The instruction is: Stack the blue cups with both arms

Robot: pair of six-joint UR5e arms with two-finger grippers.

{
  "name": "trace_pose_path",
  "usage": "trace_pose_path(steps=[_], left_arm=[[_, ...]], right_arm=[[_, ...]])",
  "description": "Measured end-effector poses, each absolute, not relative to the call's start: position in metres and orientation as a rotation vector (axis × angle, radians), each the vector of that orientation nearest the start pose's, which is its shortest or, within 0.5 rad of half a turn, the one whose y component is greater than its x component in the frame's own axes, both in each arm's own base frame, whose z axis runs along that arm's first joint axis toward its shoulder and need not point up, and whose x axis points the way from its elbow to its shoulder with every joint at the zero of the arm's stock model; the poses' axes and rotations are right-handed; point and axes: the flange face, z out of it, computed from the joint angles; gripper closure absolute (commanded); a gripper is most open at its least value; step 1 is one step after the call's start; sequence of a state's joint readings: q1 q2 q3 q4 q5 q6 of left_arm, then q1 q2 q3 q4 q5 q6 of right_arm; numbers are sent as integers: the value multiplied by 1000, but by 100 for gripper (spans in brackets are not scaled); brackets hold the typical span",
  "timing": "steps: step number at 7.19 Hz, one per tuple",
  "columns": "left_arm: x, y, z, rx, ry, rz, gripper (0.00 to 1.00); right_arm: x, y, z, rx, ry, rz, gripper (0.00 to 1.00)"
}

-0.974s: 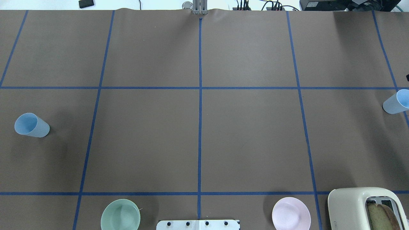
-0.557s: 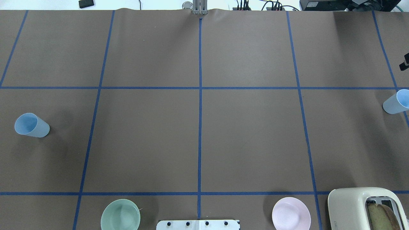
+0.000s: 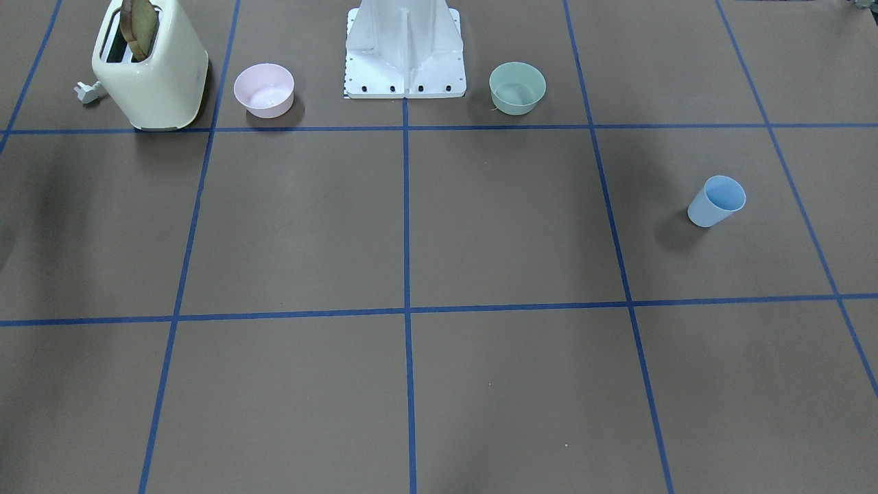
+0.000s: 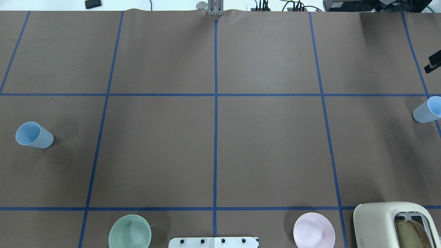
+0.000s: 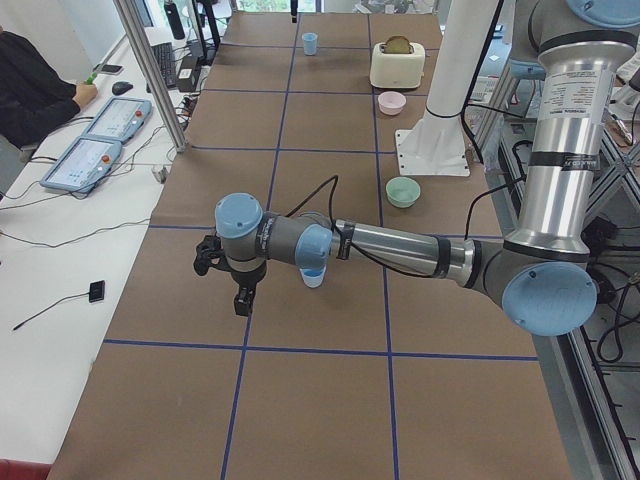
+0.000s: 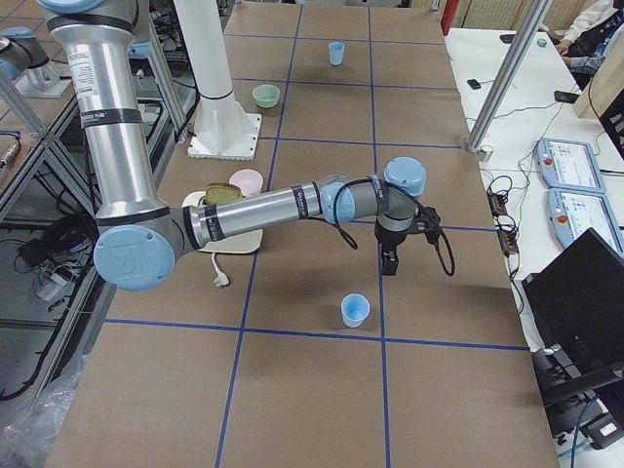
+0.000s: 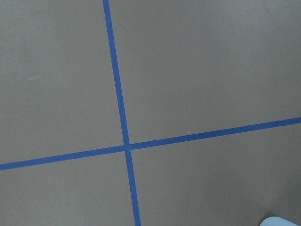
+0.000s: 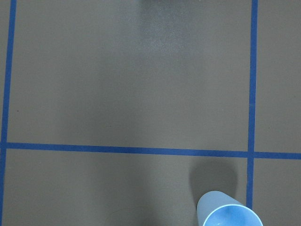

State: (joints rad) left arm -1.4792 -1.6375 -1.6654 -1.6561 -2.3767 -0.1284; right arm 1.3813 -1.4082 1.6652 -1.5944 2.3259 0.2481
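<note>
One blue cup [image 4: 34, 135] stands upright at the table's left; it also shows in the front-facing view [image 3: 717, 201] and the exterior left view [image 5: 313, 277]. The other blue cup [image 4: 426, 110] stands at the right edge, also in the exterior right view [image 6: 355, 310] and the right wrist view [image 8: 228, 213]. My left gripper [image 5: 241, 302] points down beside the left cup, apart from it; I cannot tell if it is open. My right gripper [image 6: 387, 265] hangs just beyond the right cup. Only a black tip of it [image 4: 433, 63] shows overhead, and its jaws are not readable.
A cream toaster [image 4: 392, 224] with bread stands at the near right. A pink bowl [image 4: 314, 230] and a mint-green bowl [image 4: 130, 231] flank the white base mount [image 4: 213, 242]. Blue tape lines grid the brown table. An operator [image 5: 35, 85] sits at the far side.
The black tip of my right gripper has moved further from the robot at the overhead view's right edge and shows more. Both cups stay put.
</note>
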Motion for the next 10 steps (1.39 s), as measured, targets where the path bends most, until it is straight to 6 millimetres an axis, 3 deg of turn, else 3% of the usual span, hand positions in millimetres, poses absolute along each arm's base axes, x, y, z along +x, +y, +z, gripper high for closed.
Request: trace_pose_path(steps=[3, 6, 8, 10], left_arm=[[47, -499, 555, 144, 876, -11, 1], [91, -482, 556, 112, 909, -28, 3], [123, -463, 565, 82, 913, -17, 3], [136, -440, 581, 69, 914, 4, 3]], right_arm=[[-38, -554, 556, 82, -781, -196, 1], [-29, -540, 584, 93, -795, -305, 1], [-28, -537, 588, 111, -802, -362, 1], [-26, -528, 601, 112, -804, -407, 2]])
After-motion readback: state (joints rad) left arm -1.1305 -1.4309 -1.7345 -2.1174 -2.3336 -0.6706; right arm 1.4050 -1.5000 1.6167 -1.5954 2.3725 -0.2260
